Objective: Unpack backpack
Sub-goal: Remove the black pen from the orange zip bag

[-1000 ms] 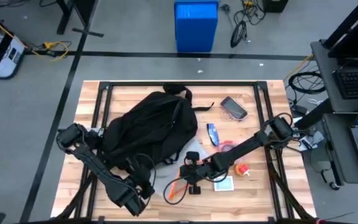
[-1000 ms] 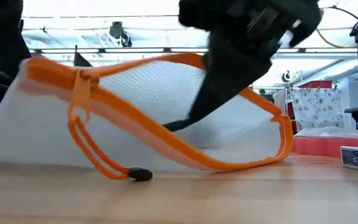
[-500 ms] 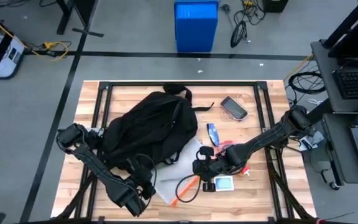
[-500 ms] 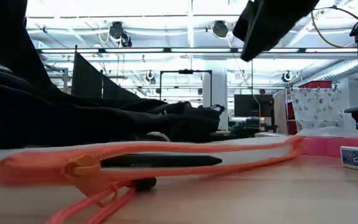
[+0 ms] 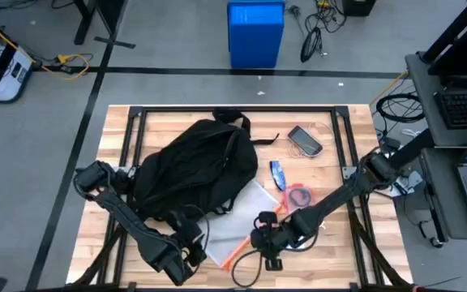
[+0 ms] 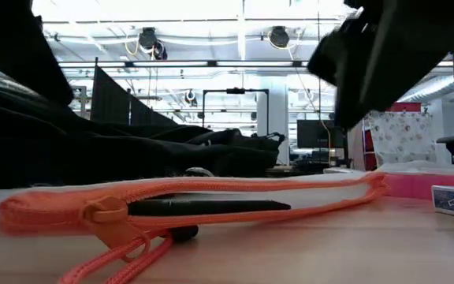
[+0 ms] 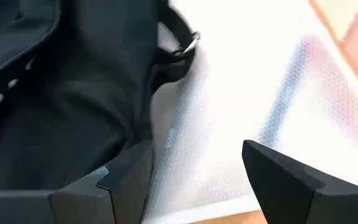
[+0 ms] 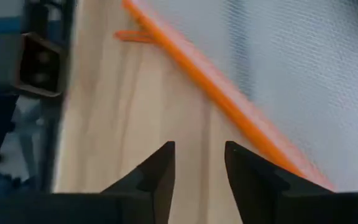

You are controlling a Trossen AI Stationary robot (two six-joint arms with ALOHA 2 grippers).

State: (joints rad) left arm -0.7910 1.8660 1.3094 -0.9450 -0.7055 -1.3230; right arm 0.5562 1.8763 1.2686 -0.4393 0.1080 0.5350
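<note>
Lying flat on surface [image 5: 335,174] at 6 o'clock: white mesh pouch [image 5: 237,227] with orange zipper, already out. Backpack [image 5: 189,174] at 9 o'clock of centre. Phone [image 5: 305,139], small items at 2 o'clock. Right end effector [image 5: 267,243] released, empty, beside pouch. Left end effector [image 7: 194,180] released at backpack edge. Judgement: unpacking partly done; whether more remains inside, cannot tell.

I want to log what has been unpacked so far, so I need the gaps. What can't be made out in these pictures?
- Backpack interior: no view looks into it, so what remains inside is unknown.
- Mesh pouch contents: the low view shows one dark pen-like item; the rest is hidden by the mesh.
- Small items beside the phone: too small in the high view to identify.
- Low view: the dark right arm hides the room behind.
</note>
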